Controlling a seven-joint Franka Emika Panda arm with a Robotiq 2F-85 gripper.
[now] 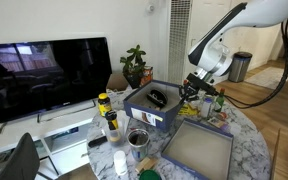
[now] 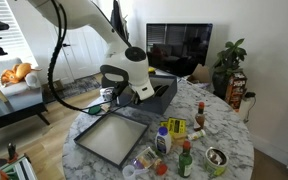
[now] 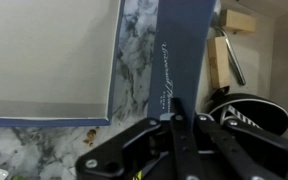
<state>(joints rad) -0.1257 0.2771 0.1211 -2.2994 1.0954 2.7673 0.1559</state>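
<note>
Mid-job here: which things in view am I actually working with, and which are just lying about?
In hand:
gripper, at the wall of the blue box

Lying about:
black item inside that box
tray
bottles
can
TV
plant

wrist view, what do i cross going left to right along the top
tray → marble table → blue box → tan block inside the box
</note>
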